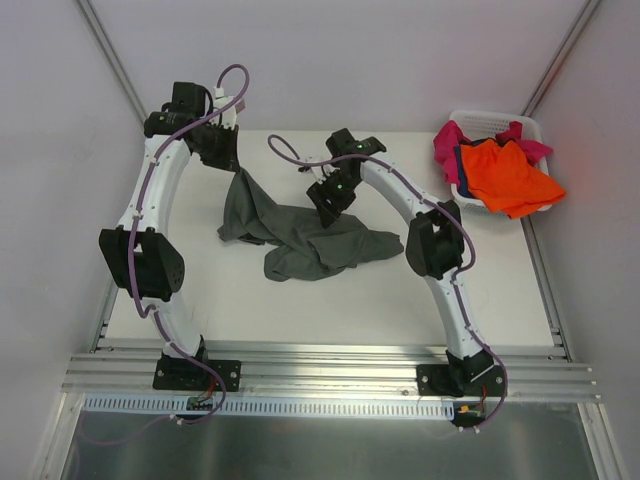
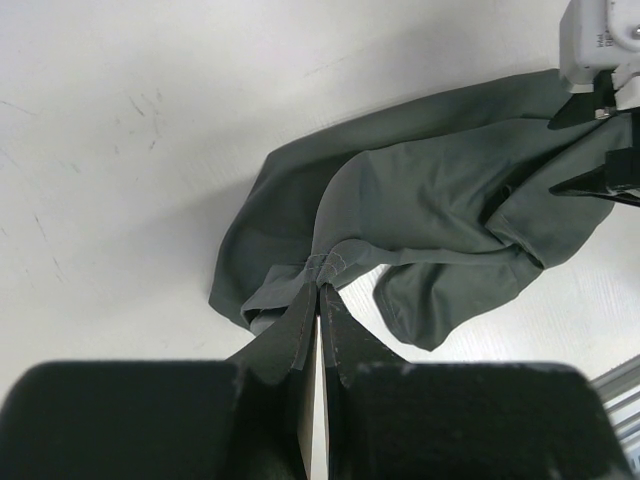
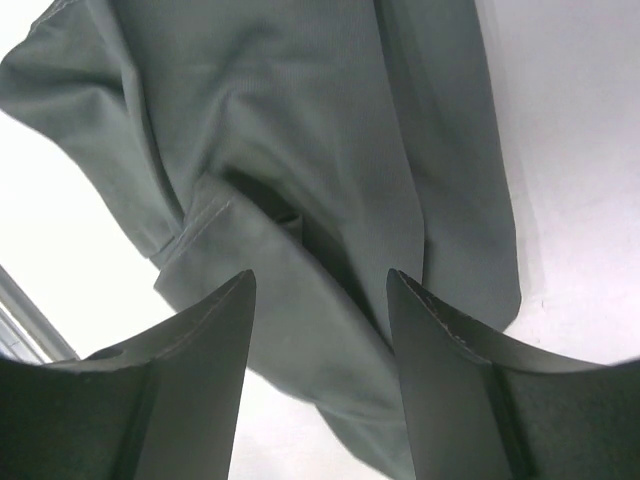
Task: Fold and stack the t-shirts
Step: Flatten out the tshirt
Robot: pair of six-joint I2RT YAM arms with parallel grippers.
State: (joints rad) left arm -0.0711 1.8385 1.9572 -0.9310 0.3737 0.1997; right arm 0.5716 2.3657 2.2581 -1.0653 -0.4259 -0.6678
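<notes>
The dark grey-olive t-shirt [image 1: 300,235] is seen crumpled in the middle of the white surface [image 1: 330,300], between the two arms. In the top view one corner of it is drawn up in a peak toward the left arm, but what is going on there can't really be made out from that angle.

That gets sorted out by the left wrist view. The left pincer [image 2: 320,285] is shown clamped tight on a stitched hem of the shirt, with no gap left between the jaws. The rest of the cloth is spread out beyond it, and the other arm's tool is caught at the upper right edge.

In the right wrist view the right pincer [image 3: 320,275] is shown with its jaws well apart, hanging over grey folds and a hemmed edge. Whether the cloth is being touched can't be told.

Only the top view takes in the white laundry basket [image 1: 480,118] at the far right corner. An orange shirt [image 1: 510,175] is draped over its front, a magenta-pink shirt [image 1: 447,150] is bunched at its left, and a strip of dark blue shirt [image 1: 462,168] is tucked between them.
</notes>
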